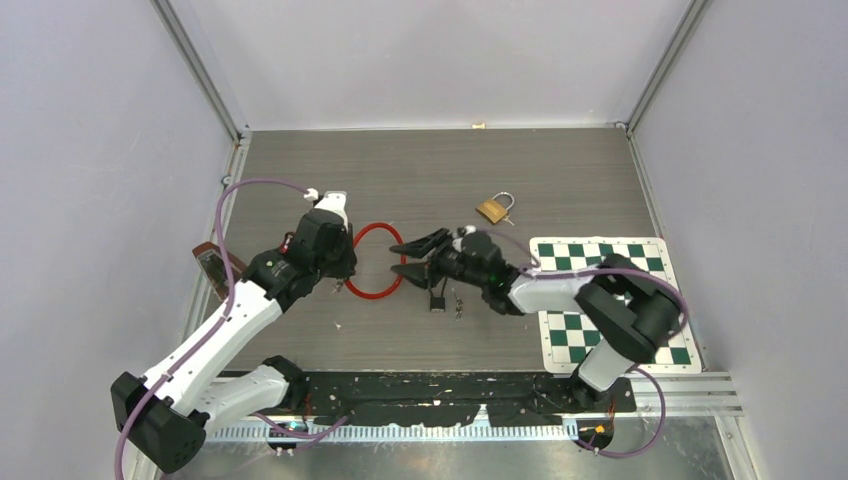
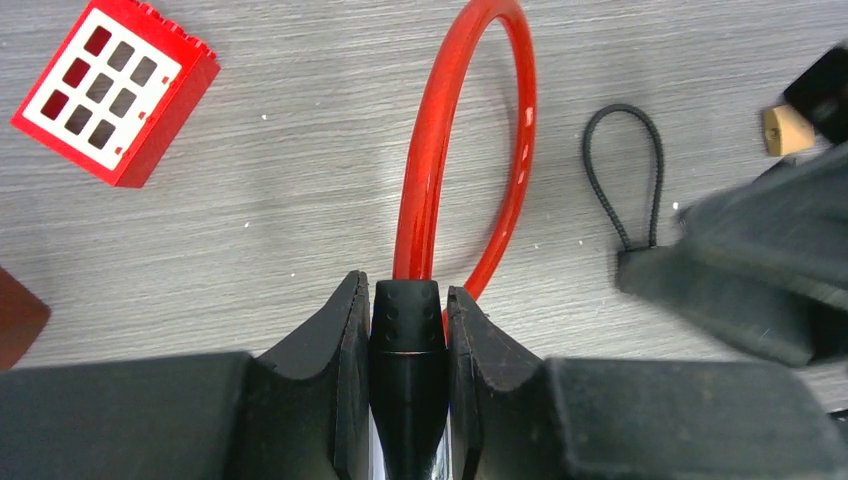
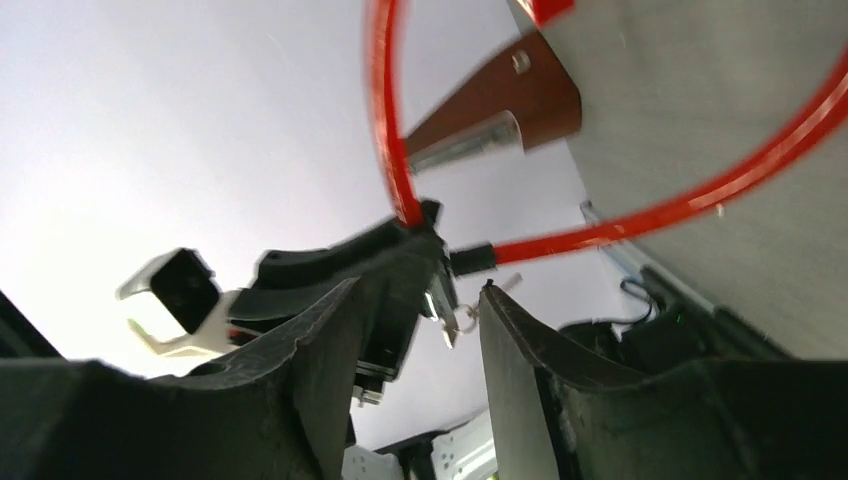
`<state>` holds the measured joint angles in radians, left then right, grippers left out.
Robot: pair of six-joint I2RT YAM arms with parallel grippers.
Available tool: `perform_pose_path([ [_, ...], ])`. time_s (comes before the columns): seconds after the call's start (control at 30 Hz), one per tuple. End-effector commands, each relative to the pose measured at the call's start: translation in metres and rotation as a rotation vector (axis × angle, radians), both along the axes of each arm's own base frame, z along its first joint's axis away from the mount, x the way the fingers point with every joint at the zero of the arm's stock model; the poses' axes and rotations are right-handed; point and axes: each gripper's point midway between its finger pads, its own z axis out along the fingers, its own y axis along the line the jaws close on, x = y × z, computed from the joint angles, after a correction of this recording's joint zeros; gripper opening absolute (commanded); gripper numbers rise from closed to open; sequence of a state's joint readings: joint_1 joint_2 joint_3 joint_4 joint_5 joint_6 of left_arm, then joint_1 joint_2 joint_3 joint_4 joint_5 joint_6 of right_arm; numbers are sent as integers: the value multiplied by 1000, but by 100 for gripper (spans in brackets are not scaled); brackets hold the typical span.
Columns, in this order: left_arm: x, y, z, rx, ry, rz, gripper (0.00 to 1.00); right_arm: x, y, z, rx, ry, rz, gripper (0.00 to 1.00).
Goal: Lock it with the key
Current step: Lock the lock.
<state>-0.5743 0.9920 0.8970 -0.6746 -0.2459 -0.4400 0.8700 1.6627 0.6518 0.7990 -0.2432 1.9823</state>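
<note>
The lock is a red cable loop (image 1: 375, 229) (image 2: 430, 150) with a black body (image 2: 405, 330). It is held above the grey table left of centre. My left gripper (image 1: 345, 265) (image 2: 404, 295) is shut on that black body, the loop reaching away from it. My right gripper (image 1: 402, 257) (image 3: 420, 290) is open at the loop's right side, with nothing between its fingers. In the right wrist view a small silver key on a ring (image 3: 447, 325) hangs by the lock body, just beyond the open jaws and level with their tips. The red cable (image 3: 385, 120) curves above.
A brass padlock (image 1: 491, 210) lies farther back. A small black lock (image 1: 438, 300) and loose keys (image 1: 459, 307) sit under the right arm. A green chessboard mat (image 1: 560, 340) is at right. A red block (image 2: 115, 90) and a black cord loop (image 2: 625, 170) lie near the cable.
</note>
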Motion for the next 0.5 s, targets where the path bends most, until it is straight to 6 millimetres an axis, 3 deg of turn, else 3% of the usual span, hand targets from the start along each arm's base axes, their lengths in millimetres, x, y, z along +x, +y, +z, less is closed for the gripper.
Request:
perform_pose_path([
  [0.0,5,-12,33,-58,-35,-28,0,34,-37,26,-207,-353,9,54],
  [0.13,0,-22,38,-108,16,-32,0,51,-49,46,-407,-685,64,57],
  [0.17,-2,-24,39,-121,31,-35,0,53,-47,59,-424,-759,72,57],
  [0.2,-4,-26,39,-131,44,-41,0,52,-49,54,-491,-851,110,57],
  [0.33,-9,-31,40,-159,71,-56,0,32,-48,75,-514,-1216,187,57],
  [0.47,-11,-32,36,-162,87,-61,0,3,-43,67,-497,-1450,270,57],
])
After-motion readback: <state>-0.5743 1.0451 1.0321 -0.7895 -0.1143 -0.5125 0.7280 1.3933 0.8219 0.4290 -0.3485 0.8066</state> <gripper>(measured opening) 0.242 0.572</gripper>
